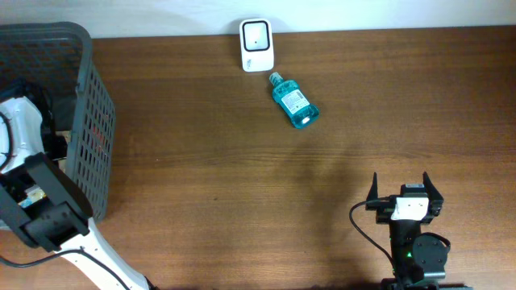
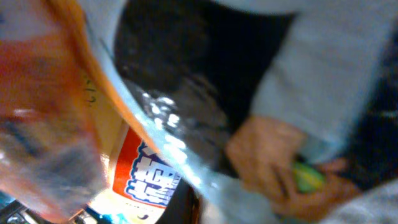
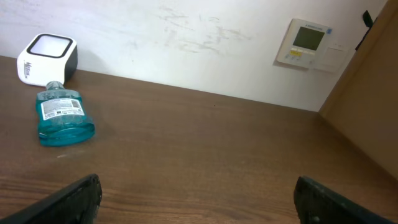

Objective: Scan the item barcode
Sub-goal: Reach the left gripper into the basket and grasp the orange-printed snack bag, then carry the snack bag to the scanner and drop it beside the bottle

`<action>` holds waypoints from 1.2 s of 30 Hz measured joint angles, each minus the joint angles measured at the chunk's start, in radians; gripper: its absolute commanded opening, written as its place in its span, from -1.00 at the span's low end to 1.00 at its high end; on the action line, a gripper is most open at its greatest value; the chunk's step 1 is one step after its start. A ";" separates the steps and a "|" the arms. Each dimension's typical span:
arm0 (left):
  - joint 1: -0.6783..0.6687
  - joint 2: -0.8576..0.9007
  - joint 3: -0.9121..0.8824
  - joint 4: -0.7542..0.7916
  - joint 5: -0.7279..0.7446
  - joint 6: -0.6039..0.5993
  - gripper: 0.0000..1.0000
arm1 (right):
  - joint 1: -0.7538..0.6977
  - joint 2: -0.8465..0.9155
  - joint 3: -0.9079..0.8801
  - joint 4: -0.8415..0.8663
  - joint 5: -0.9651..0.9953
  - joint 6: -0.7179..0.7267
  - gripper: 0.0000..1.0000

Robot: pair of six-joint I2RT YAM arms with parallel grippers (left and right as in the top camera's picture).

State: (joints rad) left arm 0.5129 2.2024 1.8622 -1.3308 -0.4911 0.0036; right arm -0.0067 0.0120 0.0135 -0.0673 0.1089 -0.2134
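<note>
Left hand is sitting pressed together inside the basket (image 1: 90, 121), only its wrist view showing packets (image 2: 146, 180); right hand (image 1: 401, 182) is hovering spread.

Setting: indoor test room rigged as a mock shop checkout. Evidence: plain wood-grain bench (image 1: 242, 185) set against a scuffed white wall (image 3: 186, 43); small white barcode scanner (image 1: 257, 45) at the bench's far edge; grey mesh shopping basket (image 1: 93, 121) at the left end, holding printed retail packets (image 2: 143, 180); labelled blue bottle (image 1: 293, 101) lying beside the scanner; thermostat panel (image 3: 309, 42) on the wall.
</note>
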 measured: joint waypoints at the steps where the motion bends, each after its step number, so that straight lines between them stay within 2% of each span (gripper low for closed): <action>1: 0.000 0.000 0.000 0.000 -0.006 0.000 -1.00 | 0.000 0.000 0.000 0.000 0.000 0.000 0.97; 4: -0.001 0.000 0.019 -0.018 0.001 -0.003 -1.00 | 0.000 0.000 0.000 0.000 0.000 0.000 0.96; 8: -0.003 0.006 0.175 -0.092 0.111 -0.005 -1.00 | 0.000 0.000 0.000 0.000 0.000 0.000 0.97; 13: -0.010 0.015 0.575 -0.198 0.350 -0.008 -1.00 | 0.000 0.000 0.000 0.000 0.000 0.000 0.97; 19: -0.014 0.014 1.038 -0.232 0.631 -0.013 -1.00 | 0.000 0.000 0.000 0.000 0.000 0.001 0.97; 22: -0.014 0.007 1.229 -0.245 0.812 -0.071 -1.00 | 0.000 0.000 0.000 0.000 0.000 0.000 0.97; 26: -0.037 -0.042 1.264 -0.155 1.133 -0.133 -1.00 | 0.000 0.000 0.000 0.000 0.000 0.000 0.96; 30: -0.142 -0.052 1.265 -0.174 1.331 -0.155 -1.00 | 0.000 0.000 0.000 0.000 0.000 0.000 0.97; 33: -0.283 -0.052 1.257 -0.278 1.345 -0.163 -1.00 | 0.000 0.000 0.000 0.000 0.000 0.001 0.97; 36: -0.448 -0.052 1.225 -0.354 1.212 -0.166 -1.00 | 0.000 0.000 0.000 0.000 0.000 0.000 0.97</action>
State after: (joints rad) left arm 0.0650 2.1502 3.0867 -1.6852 0.7212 -0.1627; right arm -0.0067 0.0120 0.0135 -0.0673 0.1085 -0.2138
